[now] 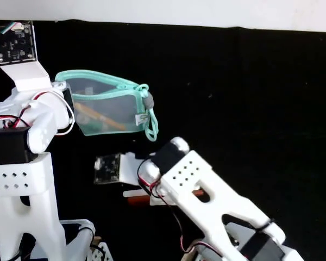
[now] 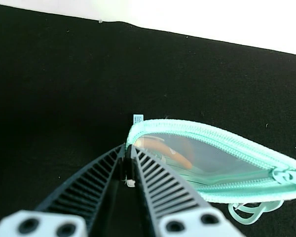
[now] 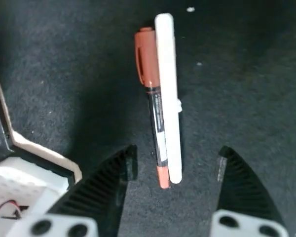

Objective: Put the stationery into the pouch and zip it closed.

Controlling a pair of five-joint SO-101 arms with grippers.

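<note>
- The right pincer [image 3: 176, 150] hangs wide open over a brown pen [image 3: 152, 98] and a white pen [image 3: 166, 89], touching neither. In the lower middle of the high view they lie side by side on the black counter [image 1: 250, 98], probably the next things to grasp.
- The left pincer [image 2: 128, 149] is clamped on a corner of the mint pouch [image 2: 212, 163], upper left in the high view, apparently to hold its mouth raised for loading. An orange item [image 2: 167, 150] already lies inside.

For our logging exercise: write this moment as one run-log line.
left gripper: shut on pouch | right gripper: open over brown pen, white pen | pouch: open
</note>
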